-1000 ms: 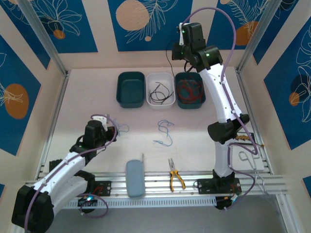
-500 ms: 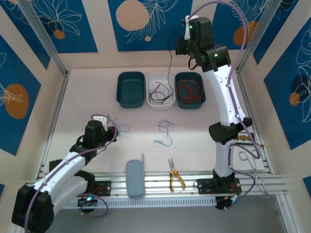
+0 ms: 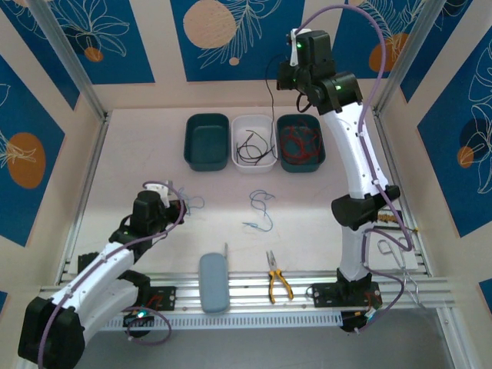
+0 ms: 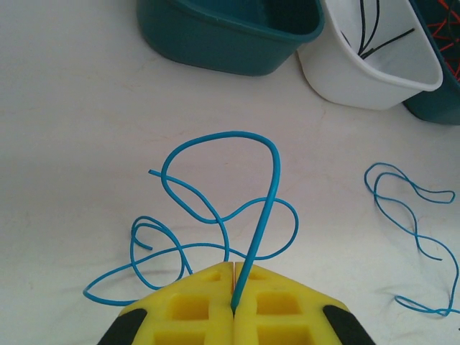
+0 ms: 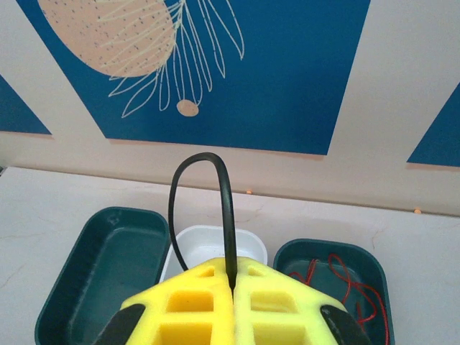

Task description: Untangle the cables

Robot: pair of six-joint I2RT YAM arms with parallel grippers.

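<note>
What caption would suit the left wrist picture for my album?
Shut yellow left pincer pinching a thin light-blue wire above the pale table.

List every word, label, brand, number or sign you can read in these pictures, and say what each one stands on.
None: no text is readable in any view. The wall panels carry only leaf and circle patterns; the bins, pliers and grey case look unmarked.

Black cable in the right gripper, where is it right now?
In the top view, the black cable hangs from the shut right gripper at the far side, dangling down toward the white tray.
</note>
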